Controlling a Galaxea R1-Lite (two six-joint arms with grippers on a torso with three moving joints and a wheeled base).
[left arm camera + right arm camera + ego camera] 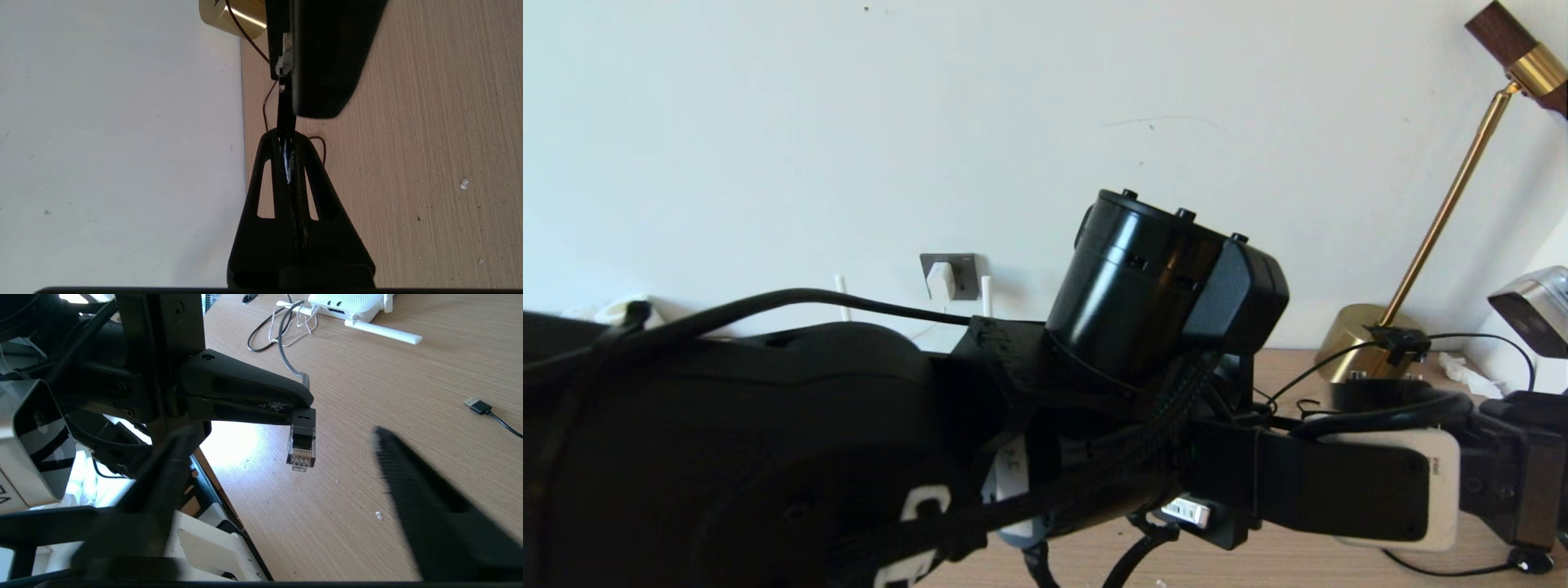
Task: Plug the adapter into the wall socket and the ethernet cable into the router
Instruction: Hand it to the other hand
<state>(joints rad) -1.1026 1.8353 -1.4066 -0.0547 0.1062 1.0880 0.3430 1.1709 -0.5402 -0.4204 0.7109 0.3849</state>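
Observation:
The white adapter sits in the dark grey wall socket on the wall behind my left arm. My left gripper is shut on the black boot of the ethernet cable. Its clear plug tip hangs below the fingertips, above the wooden table. In the right wrist view, my right gripper is open, one finger on each side of the plug and touching nothing. The white router lies far across the table, with one antenna flat on the wood.
A brass lamp stands at the back right by the wall. A loose black USB plug and a tangle of thin white and black cords lie on the table near the router. My left arm blocks most of the table in the head view.

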